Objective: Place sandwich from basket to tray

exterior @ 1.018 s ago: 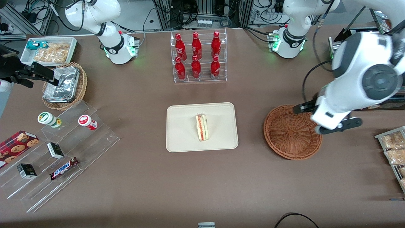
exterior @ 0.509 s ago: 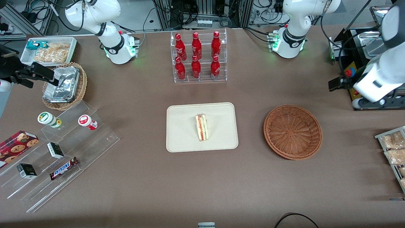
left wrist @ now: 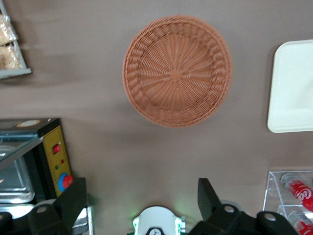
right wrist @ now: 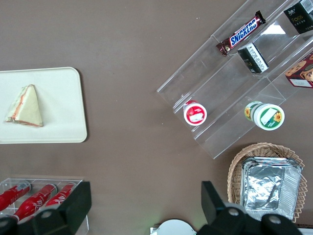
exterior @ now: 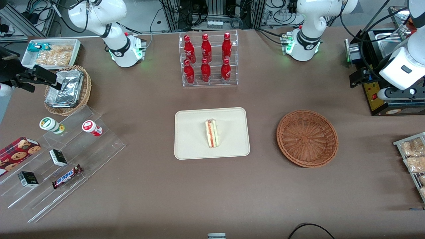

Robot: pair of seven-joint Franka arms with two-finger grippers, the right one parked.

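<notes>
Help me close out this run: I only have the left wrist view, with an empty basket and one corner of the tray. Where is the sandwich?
Observer: The sandwich lies on the tray, near its middle and well inside the rim.
Operator: Anything else on that tray?
Observer: No, the front view shows only the sandwich on it.
Operator: And where does my gripper sit over the table?
Observer: The gripper, open and holding nothing, is above the black appliance with the yellow panel, farther from the front camera than the basket and toward the working arm's end of the table.
</notes>
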